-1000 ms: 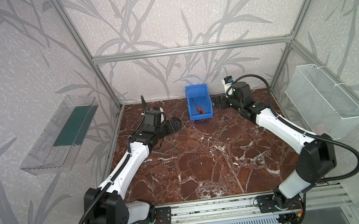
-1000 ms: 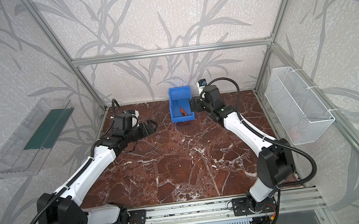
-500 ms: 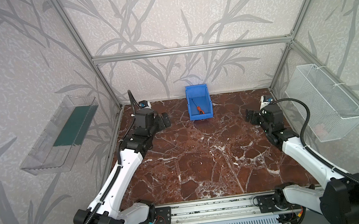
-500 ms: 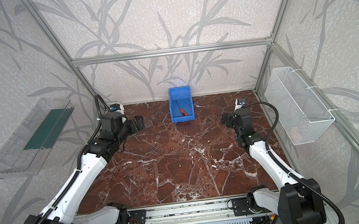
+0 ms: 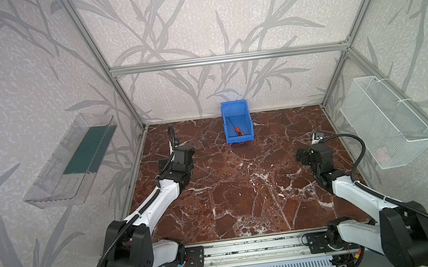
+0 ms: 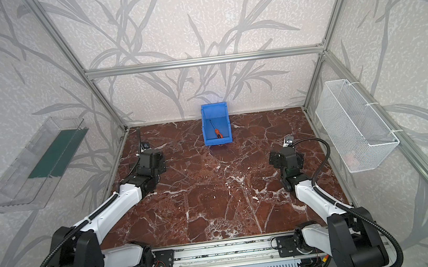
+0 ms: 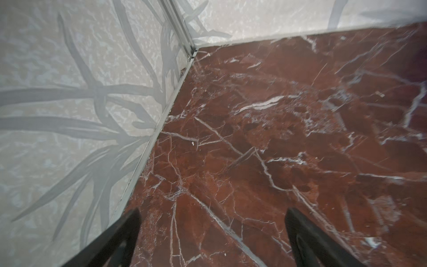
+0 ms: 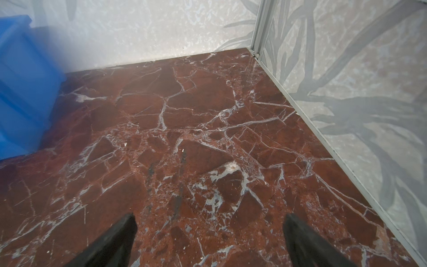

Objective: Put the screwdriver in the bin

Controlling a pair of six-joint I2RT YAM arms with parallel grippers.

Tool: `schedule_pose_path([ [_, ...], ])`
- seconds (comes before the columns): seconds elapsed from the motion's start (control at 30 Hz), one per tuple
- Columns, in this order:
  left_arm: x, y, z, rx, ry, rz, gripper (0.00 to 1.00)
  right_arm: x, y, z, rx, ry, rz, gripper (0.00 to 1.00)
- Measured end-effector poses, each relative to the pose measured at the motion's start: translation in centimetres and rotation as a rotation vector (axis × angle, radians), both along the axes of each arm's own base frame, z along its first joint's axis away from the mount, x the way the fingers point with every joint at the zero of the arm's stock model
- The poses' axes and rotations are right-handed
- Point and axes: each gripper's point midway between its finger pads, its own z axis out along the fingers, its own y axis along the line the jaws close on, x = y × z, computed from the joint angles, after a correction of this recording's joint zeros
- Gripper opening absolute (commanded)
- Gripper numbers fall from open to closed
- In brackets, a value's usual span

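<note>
Top views: screwdriver (image 5: 237, 129) lies inside bin (image 5: 238, 137) by back wall (image 5: 229, 83).

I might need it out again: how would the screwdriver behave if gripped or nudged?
The screwdriver looks stiff and light: thin metal shaft, small handle. Its seemingly round handle may roll if nudged, but the bin walls should stop it.

The left arm (image 5: 160, 197) reaches forward and slightly inward from its base. Its black wrist is bent so that the left gripper (image 7: 212, 210) points ahead and downward, and its two black fingers (image 7: 120, 240) stand wide apart. The right arm (image 5: 357, 194) mirrors that pose on its own side. The right gripper (image 8: 209, 216) also points ahead and down, with its fingers (image 8: 111, 242) spread wide. The two grippers are well apart from each other.
</note>
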Motion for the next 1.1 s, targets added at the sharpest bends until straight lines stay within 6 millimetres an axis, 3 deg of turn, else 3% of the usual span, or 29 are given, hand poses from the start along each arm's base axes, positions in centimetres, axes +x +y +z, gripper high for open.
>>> schedule_pose_path([
  [0.2, 1.2, 1.7, -2.8, 0.105, 0.071, 0.057, 0.99, 0.1, -0.6, -0.9, -0.023, 0.021, -0.037, 0.99],
  [0.5, 3.2, 3.2, -6.6, 0.121, 0.123, 0.095, 0.99, 0.1, -1.5, -2.6, -0.057, 0.066, -0.082, 0.99],
  [0.6, 4.0, 3.1, -7.2, 0.103, 0.105, 0.093, 0.99, 0.1, -1.6, -2.5, -0.06, 0.06, -0.091, 0.99],
  [0.77, 5.4, 2.6, -6.6, 0.075, 0.004, 0.056, 0.99, -0.3, -1.7, -2.9, -0.061, 0.059, -0.095, 0.99],
  [0.97, 3.4, 2.1, -8.5, 0.036, -0.036, -0.016, 0.99, -0.5, -1.7, -3.0, -0.061, 0.055, -0.096, 0.99],
  [1.1, 1.7, 3.3, -7.8, -0.021, -0.153, -0.008, 0.99, -0.5, -1.6, -2.9, -0.057, 0.048, -0.096, 0.99],
])
